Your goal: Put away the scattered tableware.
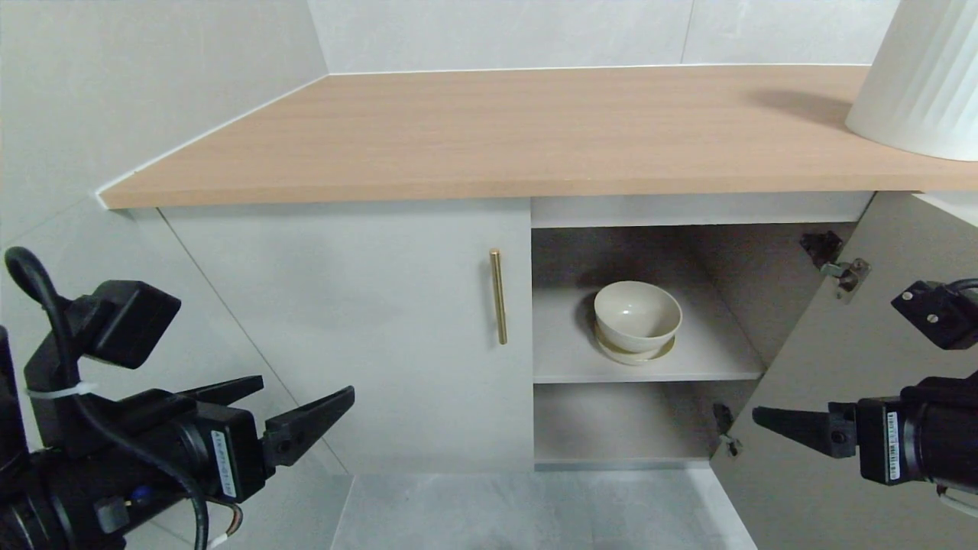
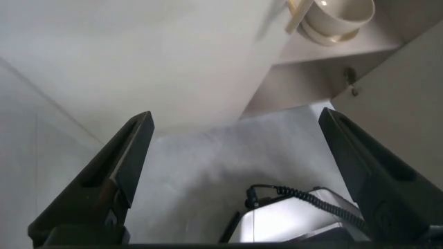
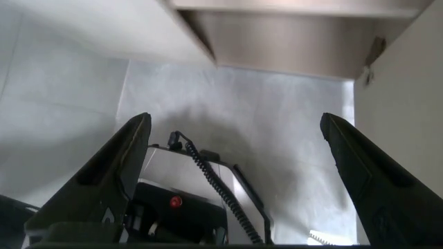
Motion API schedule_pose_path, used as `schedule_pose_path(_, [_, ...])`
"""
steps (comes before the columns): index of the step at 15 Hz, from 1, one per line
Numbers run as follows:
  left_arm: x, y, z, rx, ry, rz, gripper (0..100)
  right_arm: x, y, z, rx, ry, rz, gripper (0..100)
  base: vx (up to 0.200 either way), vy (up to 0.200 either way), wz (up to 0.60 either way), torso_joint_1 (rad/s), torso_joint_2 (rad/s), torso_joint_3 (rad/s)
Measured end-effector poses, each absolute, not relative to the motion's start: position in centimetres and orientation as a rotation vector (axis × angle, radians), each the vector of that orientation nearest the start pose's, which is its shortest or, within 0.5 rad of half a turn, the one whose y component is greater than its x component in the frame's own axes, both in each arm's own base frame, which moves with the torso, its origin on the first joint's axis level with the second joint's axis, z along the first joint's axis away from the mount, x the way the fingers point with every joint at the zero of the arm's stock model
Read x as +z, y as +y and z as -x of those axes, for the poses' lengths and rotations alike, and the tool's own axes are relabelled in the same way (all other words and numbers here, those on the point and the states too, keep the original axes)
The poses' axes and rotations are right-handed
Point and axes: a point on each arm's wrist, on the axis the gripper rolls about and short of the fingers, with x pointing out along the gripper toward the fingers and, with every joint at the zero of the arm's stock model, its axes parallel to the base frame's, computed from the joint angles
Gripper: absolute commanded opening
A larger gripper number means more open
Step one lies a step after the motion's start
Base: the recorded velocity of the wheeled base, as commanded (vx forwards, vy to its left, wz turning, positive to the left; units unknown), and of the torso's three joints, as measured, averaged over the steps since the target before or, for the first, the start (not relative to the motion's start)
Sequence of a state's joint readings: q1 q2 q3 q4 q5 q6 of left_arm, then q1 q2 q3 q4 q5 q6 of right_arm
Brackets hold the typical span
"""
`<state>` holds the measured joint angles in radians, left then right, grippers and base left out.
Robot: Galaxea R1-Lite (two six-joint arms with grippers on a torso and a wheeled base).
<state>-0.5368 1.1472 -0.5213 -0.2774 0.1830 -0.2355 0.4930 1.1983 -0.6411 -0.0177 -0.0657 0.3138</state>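
Head view: bowl on plate on cabinet shelf; left gripper and right gripper gape empty.

The matte-black left gripper has two tapered wedge fingers, a white label, and, at its 9 o'clock, a black cable cinched by a white zip tie. The right gripper matches; silver screws dot its camera mount.

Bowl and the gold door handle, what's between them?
In the head view, the edge of the closed door and a bare strip of shelf lie between the bowl and the handle.
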Motion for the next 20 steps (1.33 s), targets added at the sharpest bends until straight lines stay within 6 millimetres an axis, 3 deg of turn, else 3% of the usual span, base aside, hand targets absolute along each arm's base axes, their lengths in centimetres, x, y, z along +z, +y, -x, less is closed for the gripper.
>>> schedule_pose_path(18, [19.50, -7.80, -13.82, -0.311, 0.378, 0.102, 100, 19.62, 8.12, -14.46, 0.353, 0.599, -0.136, 100, -0.200, 0.000, 0.00, 0.002, 0.00, 0.004])
schedule_pose_path(20, [19.47, -7.80, -13.81, -0.312, 0.379, 0.099, 100, 19.60, 8.13, -14.45, 0.354, 0.600, -0.135, 100, 0.000, 0.000, 0.00, 0.000, 0.00, 0.000])
